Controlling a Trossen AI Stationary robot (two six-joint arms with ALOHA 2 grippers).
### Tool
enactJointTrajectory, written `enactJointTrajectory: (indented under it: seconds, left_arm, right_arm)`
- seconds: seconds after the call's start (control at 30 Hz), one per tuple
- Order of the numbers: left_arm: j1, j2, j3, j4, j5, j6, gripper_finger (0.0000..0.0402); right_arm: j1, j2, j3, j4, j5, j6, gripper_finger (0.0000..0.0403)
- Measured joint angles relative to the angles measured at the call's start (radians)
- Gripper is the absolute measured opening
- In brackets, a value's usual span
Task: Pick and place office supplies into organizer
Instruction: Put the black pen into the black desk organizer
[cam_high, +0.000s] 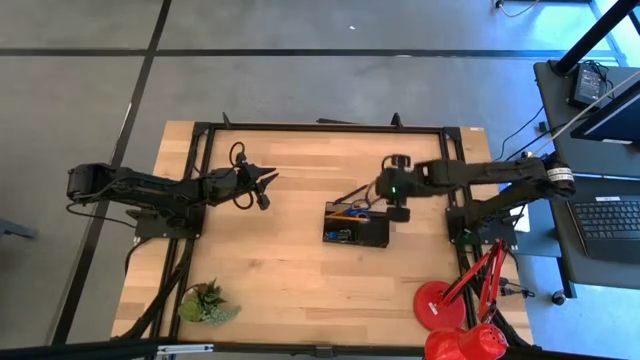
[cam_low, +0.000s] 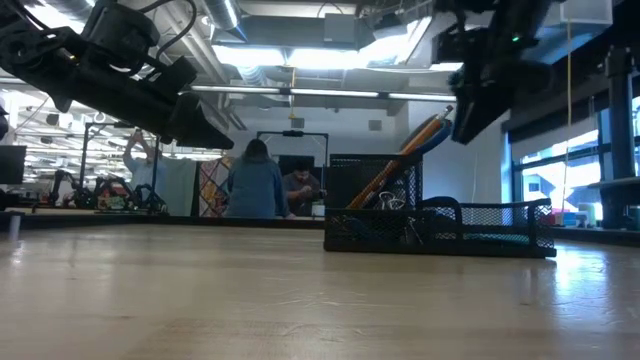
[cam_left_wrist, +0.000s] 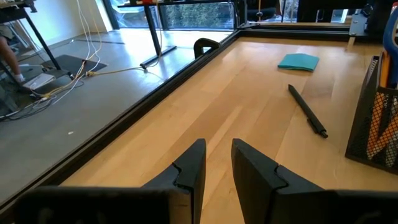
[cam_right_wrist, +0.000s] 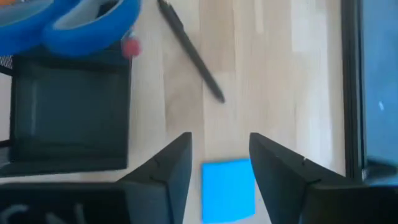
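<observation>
- Pale wooden table (cam_high: 290, 260) with a black frame round its edge, set on a grey floor; beyond it, in the low view, a lit workshop with two people (cam_low: 258, 180) standing far back
- organizer (cam_low: 440, 228), a black mesh tray, stands right of the table's middle; orange pencils (cam_low: 405, 155) lean upright out of its taller compartment and the blue-handled scissors (cam_right_wrist: 68, 22) sit in it, handles showing
- black pen (cam_left_wrist: 307, 110) lies flat on the wood just beside the organizer, touching nothing
- blue note pad (cam_right_wrist: 229, 190) lies flat on the wood near the pen, apart from it, on the side toward the table's far edge
- right gripper (cam_right_wrist: 217, 165) hangs above the note pad, next to the organizer, its fingers spread with the pad showing between them, nothing held
- left gripper (cam_left_wrist: 216, 163) hovers over bare wood well left of the organizer, fingers a small gap apart and empty
- red desk lamp (cam_high: 455, 310) stands at the table's near right corner, a small green plant (cam_high: 207, 300) at its near left
</observation>
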Motion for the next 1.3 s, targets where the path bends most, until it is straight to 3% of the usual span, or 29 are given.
enactJointTrajectory:
  seconds: [0.2,0.4,0.67,0.83,1.3]
  left_arm:
    - [0.000,0.000,0.000,0.000,0.000,0.000,0.0072]
    - [0.000,0.000,0.000,0.000,0.000,0.000,0.0072]
    - [0.000,0.000,0.000,0.000,0.000,0.000,0.0072]
    - [0.000,0.000,0.000,-0.009,0.000,0.000,0.0072]
    - [0.000,0.000,0.000,-0.023,0.000,0.000,0.0072]
  right_arm:
    - [-0.149,0.002,0.000,0.114,-0.167,-0.254,0.0163]
    - [-0.212,0.077,0.000,0.187,-0.227,-0.347,0.0163]
    - [-0.278,0.263,0.000,0.262,-0.237,-0.399,0.0163]
    - [-0.307,0.345,0.000,0.321,-0.295,-0.458,0.0163]
    - [-0.352,0.466,0.000,0.384,-0.301,-0.528,0.0163]
